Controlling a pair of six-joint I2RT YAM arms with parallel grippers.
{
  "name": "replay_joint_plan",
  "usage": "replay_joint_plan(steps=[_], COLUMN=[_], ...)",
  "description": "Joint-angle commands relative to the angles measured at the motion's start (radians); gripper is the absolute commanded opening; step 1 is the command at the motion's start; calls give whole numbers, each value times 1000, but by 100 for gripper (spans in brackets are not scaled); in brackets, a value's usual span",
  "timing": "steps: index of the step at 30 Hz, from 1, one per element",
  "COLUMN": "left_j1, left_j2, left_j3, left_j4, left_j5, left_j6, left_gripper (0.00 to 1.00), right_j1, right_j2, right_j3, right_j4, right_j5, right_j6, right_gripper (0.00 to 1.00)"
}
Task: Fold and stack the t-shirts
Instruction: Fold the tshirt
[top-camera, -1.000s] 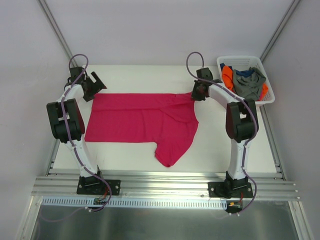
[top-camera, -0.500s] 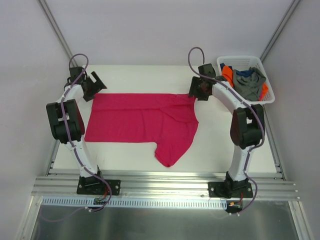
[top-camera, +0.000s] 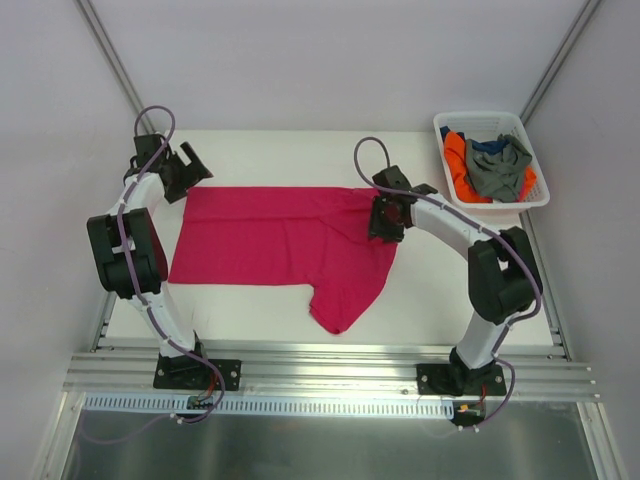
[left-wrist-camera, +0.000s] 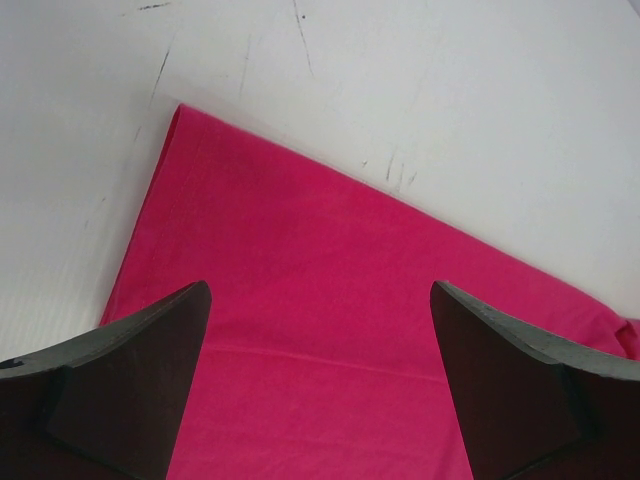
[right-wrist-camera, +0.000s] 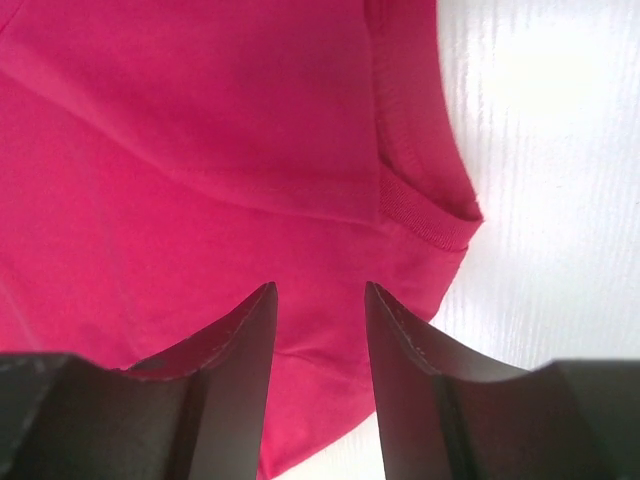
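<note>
The pink t-shirt (top-camera: 280, 240) lies flat across the middle of the table, with one sleeve hanging toward the near edge. Its ribbed collar (right-wrist-camera: 425, 215) shows in the right wrist view. My left gripper (top-camera: 192, 170) hovers at the shirt's far left corner, wide open, with only cloth (left-wrist-camera: 330, 300) below its gap (left-wrist-camera: 320, 290). My right gripper (top-camera: 385, 218) is over the shirt's right end near the collar. Its jaws (right-wrist-camera: 320, 288) stand apart with nothing between them. The orange (top-camera: 455, 155), grey (top-camera: 497, 170) and dark blue (top-camera: 490, 146) t-shirts are piled in the basket.
A white plastic basket (top-camera: 490, 117) stands at the far right corner of the table. Bare white tabletop (top-camera: 450, 290) shows to the right of the pink shirt and along the near edge. Grey walls close in on both sides.
My right gripper has opened, let go of the shirt's far right edge, and moved nearer and leftward over the cloth. The left gripper has stayed put and open.
</note>
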Motion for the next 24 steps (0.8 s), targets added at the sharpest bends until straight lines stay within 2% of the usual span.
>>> replay_joint_plan(steps=[1,7,24], left_j1=[-10,-9,-10], left_j2=[-51,-62,-56], left_j3=[-12,-23,-20], left_j4=[10,10,10], left_j5=[16,6,6], left_j6=[21,30,45], left_gripper=[93,93,93], right_j1=[-4,-5,-4], right_j2=[24,91,113], right_j3=[61,104,91], right_j4=[0,6,-42], right_j5=[68,65,96], right_j6=[40,42,57], right_gripper=[44,40,39])
